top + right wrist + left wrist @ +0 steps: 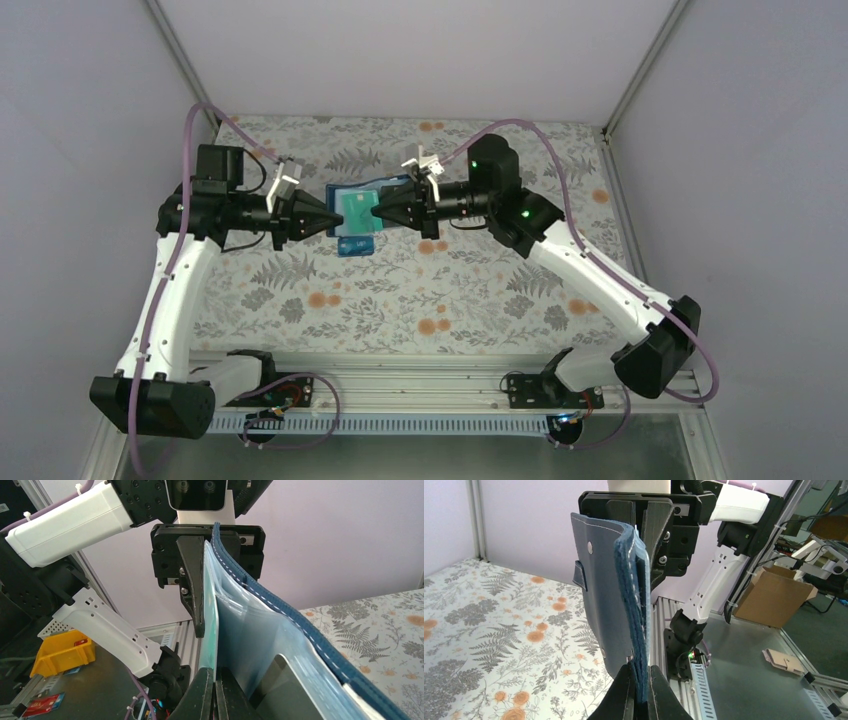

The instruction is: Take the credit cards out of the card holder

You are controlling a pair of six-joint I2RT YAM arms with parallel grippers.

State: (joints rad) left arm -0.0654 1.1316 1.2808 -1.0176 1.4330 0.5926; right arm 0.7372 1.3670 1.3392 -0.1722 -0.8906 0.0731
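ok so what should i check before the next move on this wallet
1. Left fingers clamped on the edge of the dark navy-blue book-like card holder: ok.
2. Right fingers shut on the thin teal-green card rather than the clear pocket beside it: ok, as far as the right wrist view shows.
3. Card holder held up off the floral table, stretched between both arms: ok.
4. Teal-green card already free of its pocket: cannot tell.
5. Bright blue card below the holder lying loose on the table, not hanging from it: cannot tell.
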